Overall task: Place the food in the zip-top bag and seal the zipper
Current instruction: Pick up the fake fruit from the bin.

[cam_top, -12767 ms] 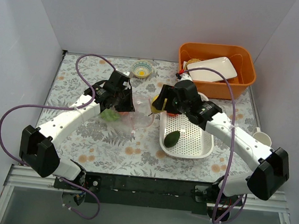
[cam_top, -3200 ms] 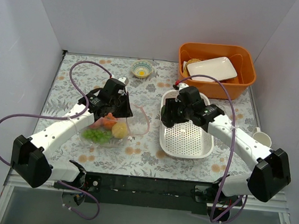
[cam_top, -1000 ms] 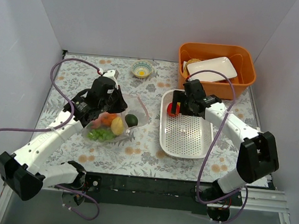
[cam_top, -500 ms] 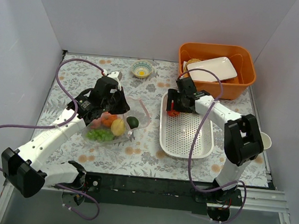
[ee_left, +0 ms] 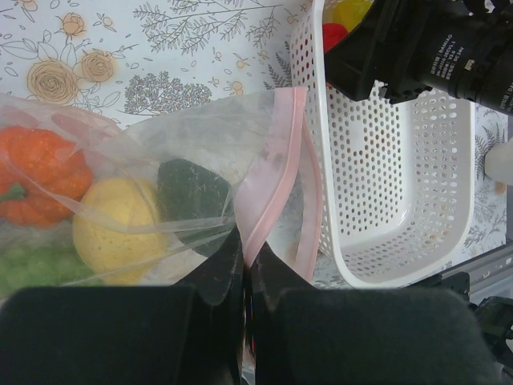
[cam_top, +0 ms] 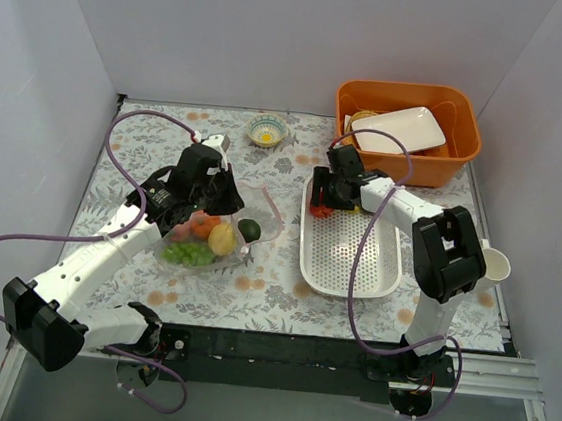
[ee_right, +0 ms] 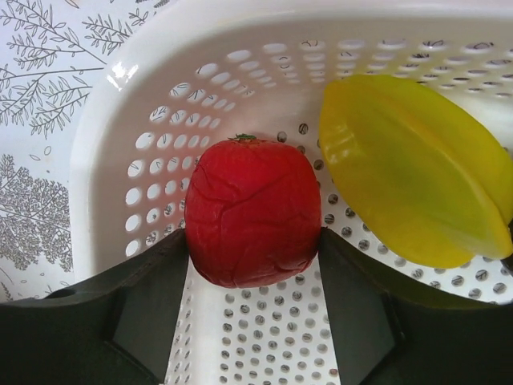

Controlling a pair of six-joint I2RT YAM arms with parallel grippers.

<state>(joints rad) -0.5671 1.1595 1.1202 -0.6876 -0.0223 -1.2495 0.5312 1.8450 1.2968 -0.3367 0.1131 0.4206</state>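
Note:
The clear zip-top bag (cam_top: 208,235) lies left of centre and holds an orange fruit (ee_left: 40,172), a yellow fruit (ee_left: 112,228), green grapes (cam_top: 188,253) and a dark avocado (ee_left: 192,192). My left gripper (ee_left: 247,250) is shut on the pink zipper (ee_left: 268,180) strip at the bag's mouth, which gapes toward the basket. My right gripper (ee_right: 252,241) is down in the far left corner of the white basket (ee_right: 144,120). Its fingers press both sides of a red fruit (ee_right: 252,212) that rests on the basket floor. A yellow fruit (ee_right: 417,172) lies just right of it.
An orange bin (cam_top: 458,149) with a white plate (cam_top: 398,127) stands at the back right. A small bowl (cam_top: 266,129) sits at the back centre and a white cup (cam_top: 492,261) at the right edge. The basket's near half (cam_top: 351,263) holds nothing.
My right gripper has slid to the basket's far left corner and narrowed its jaws onto the red fruit. The left gripper keeps hold of the bag's mouth, barely moved.

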